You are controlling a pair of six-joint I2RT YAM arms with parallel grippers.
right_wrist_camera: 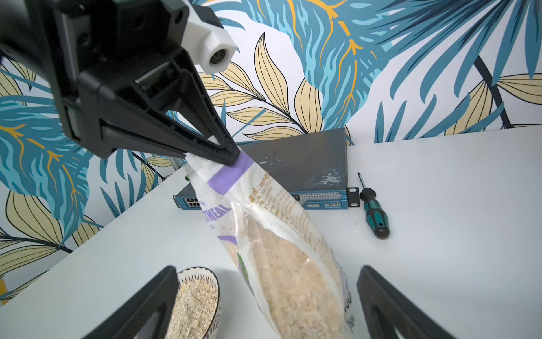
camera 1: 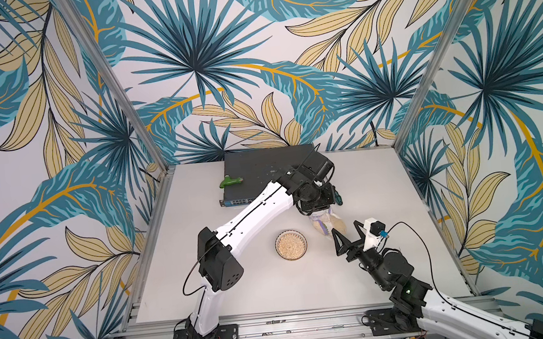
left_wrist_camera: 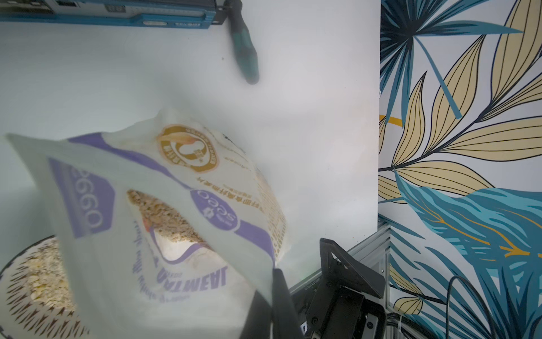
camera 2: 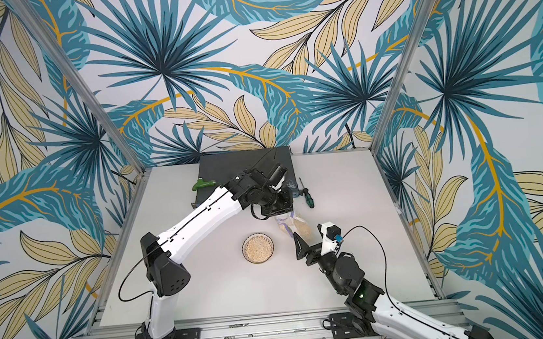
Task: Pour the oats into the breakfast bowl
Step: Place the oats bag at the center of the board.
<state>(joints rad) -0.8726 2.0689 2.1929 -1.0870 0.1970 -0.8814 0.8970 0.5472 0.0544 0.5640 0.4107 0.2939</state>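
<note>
Teal-handled screwdriver (right_wrist_camera: 374, 212) lies near the oats (right_wrist_camera: 278, 249), which left pincer (right_wrist_camera: 231, 157) clamps; right pincer (camera 1: 345, 228) apart.

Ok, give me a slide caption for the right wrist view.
Left gripper pinches the oats bag by its top beside the oat-filled breakfast bowl; right gripper open nearby.

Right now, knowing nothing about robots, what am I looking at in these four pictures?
Two robot arms are mounted along a white table. Two pictures look down from overhead; two come from cameras on the arms' wrists. The left claw is shut on the top of a bag of oats. The right claw stands open near the bag's lower end, holding nothing. The patterned bowl beside it already holds oats. A screwdriver, a network switch and a green tool lie further back.
</note>
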